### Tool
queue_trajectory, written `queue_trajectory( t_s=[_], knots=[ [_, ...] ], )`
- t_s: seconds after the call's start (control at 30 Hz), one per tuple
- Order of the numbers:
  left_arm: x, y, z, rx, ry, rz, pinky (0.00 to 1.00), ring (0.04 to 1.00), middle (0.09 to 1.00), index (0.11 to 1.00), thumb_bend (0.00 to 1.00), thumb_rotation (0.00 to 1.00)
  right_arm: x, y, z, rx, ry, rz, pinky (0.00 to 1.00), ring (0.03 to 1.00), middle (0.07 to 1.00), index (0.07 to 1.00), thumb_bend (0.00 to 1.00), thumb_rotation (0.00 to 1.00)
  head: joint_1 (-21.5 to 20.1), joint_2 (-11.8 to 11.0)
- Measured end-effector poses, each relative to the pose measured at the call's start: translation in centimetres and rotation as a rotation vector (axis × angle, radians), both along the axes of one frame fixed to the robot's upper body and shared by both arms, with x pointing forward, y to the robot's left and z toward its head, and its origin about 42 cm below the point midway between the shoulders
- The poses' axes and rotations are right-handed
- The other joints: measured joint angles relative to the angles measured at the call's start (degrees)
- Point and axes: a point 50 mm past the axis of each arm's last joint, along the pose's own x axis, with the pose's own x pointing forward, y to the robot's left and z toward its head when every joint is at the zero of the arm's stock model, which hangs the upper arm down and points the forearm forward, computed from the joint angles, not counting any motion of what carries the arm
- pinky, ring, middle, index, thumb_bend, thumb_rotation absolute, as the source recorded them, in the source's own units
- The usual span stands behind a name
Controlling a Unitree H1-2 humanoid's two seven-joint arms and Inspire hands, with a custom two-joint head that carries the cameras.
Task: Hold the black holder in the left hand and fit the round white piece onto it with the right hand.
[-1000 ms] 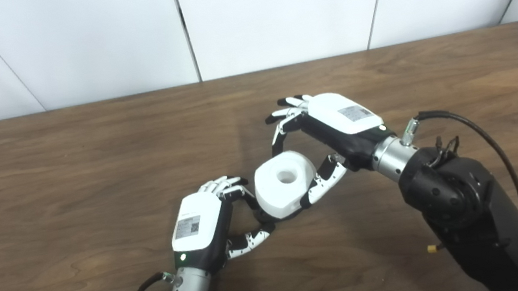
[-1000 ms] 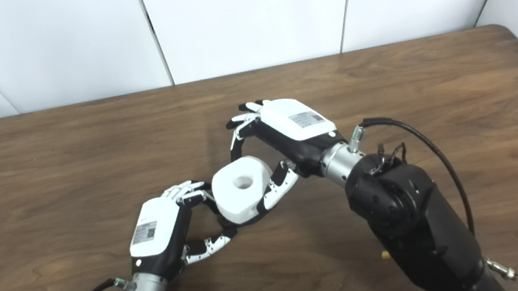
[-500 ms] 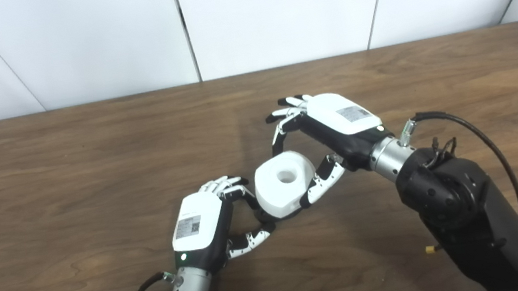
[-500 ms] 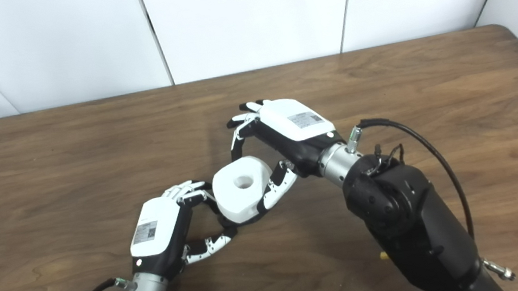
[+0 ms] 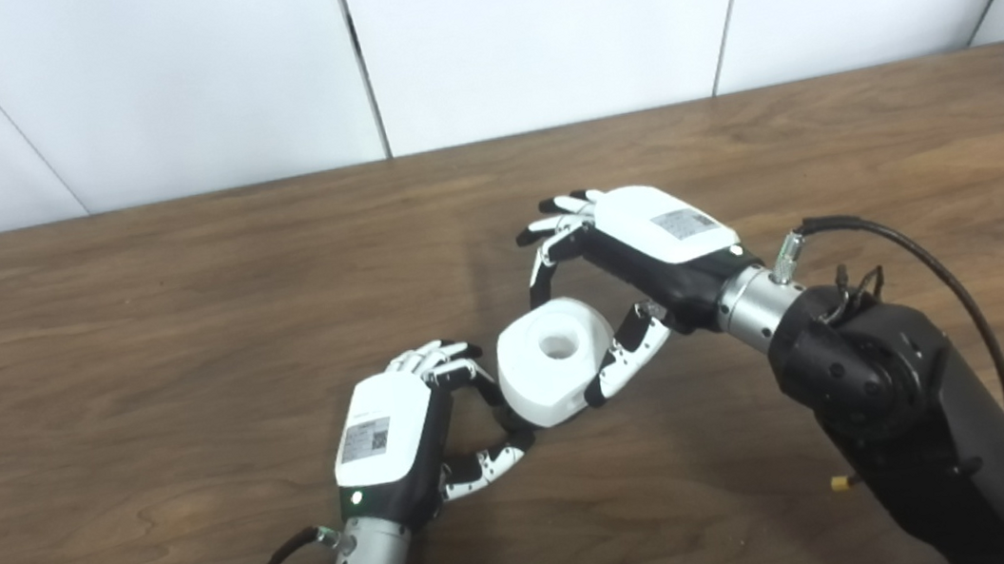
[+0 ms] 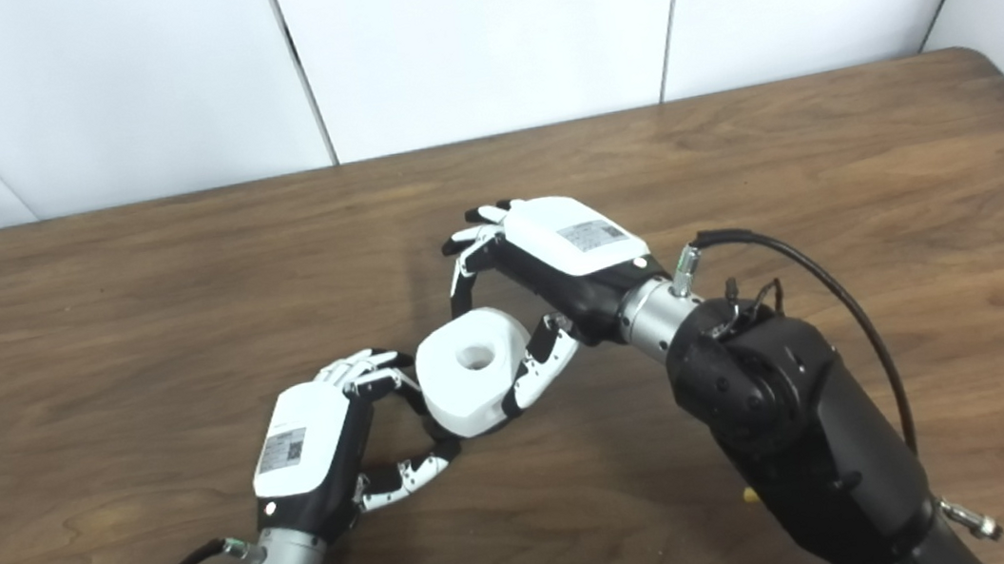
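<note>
While the left hand [image 5: 392,439] pinches the mostly hidden black holder [image 5: 517,435], the right hand [image 5: 631,280] clamps the round white plastic piece [image 5: 555,360] directly above it, bore upward.

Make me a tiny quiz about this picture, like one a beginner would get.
1. True or false: the round white piece lies alone on the table, with neither hand touching it.
2. Which hand grips the white piece between fingers and thumb? A) left hand B) right hand
3. Fill in: the top face of the white piece has a round ____ in its middle.

Key: 1 false, the right hand grips it and the left hand's fingers close just under it, where the black holder is almost hidden. 2 B. 3 hole.
</note>
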Motion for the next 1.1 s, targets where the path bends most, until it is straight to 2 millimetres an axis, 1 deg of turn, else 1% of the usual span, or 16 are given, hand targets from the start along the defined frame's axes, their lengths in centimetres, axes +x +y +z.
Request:
queue_trajectory(
  t_s=[0.4,0.43,0.47,0.53,0.6,0.7,0.87,1.1],
  knots=[
    [0.00,-0.05,0.00,0.000,0.001,0.000,0.84,0.841,0.782,0.488,0.52,0.05,0.04,0.21,0.09,-0.025,-0.007,0.000,1.00,0.947,0.862,0.490,0.52,0.15,-0.2,0.0],
    [0.00,-0.05,0.00,0.000,0.001,0.000,0.84,0.840,0.781,0.488,0.52,0.05,0.05,0.23,0.11,-0.029,-0.008,0.002,1.00,0.945,0.862,0.553,0.76,0.23,-0.2,0.0],
    [-0.01,-0.06,0.00,0.000,0.001,0.000,0.84,0.839,0.781,0.488,0.52,0.05,0.07,0.26,0.14,-0.033,-0.010,0.002,1.00,0.946,0.863,0.580,0.85,0.26,-0.2,0.0],
    [-0.01,-0.08,0.00,0.000,0.001,-0.001,0.84,0.838,0.781,0.488,0.52,0.05,0.08,0.25,0.12,-0.047,-0.010,-0.001,1.00,0.954,0.872,0.617,0.95,0.31,-0.2,0.0],
    [-0.02,-0.11,0.00,-0.001,0.000,-0.002,0.84,0.839,0.781,0.488,0.52,0.05,0.08,0.10,-0.04,-0.071,0.005,0.002,1.00,0.958,0.878,0.637,0.99,0.32,-0.2,0.0],
    [-0.03,-0.13,0.00,-0.001,-0.001,-0.003,0.84,0.841,0.781,0.488,0.52,0.05,0.06,-0.07,-0.45,-0.101,0.035,0.011,1.00,0.969,0.892,0.667,1.00,0.35,-0.2,-0.1],
    [-0.03,-0.19,0.00,-0.001,0.000,-0.005,0.84,0.840,0.781,0.488,0.52,0.05,0.05,-0.08,-0.58,-0.119,0.056,0.017,1.00,0.994,0.918,0.714,1.00,0.37,-0.1,-0.3],
    [0.03,-0.27,0.03,0.000,-0.002,-0.008,0.84,0.840,0.782,0.488,0.52,0.05,0.03,-0.13,-0.68,-0.136,0.076,0.019,1.00,1.000,0.936,0.739,1.00,0.39,-0.2,-0.4]
  ],
)
